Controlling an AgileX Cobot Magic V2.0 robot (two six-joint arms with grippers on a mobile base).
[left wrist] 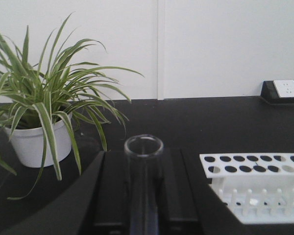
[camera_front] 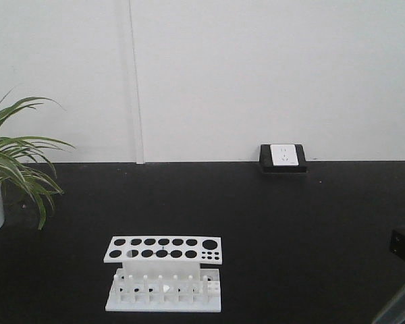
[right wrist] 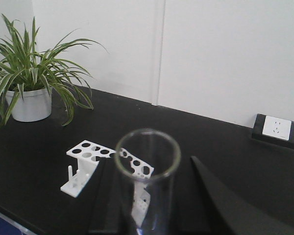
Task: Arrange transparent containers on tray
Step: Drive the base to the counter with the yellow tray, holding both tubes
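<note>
Apparently test tubes point(left wrist: 143, 152) are pinched in the left gripper point(left wrist: 143, 200) and right gripper point(right wrist: 152, 210), mid-carry. The unseen tray must be reached.

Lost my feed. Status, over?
Both shut: left gripper on tube, right gripper on second tube. No tray in view. White rack on table, apart from both.

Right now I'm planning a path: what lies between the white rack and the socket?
Only bare black table, seen in the front view, from rack to socket.
</note>
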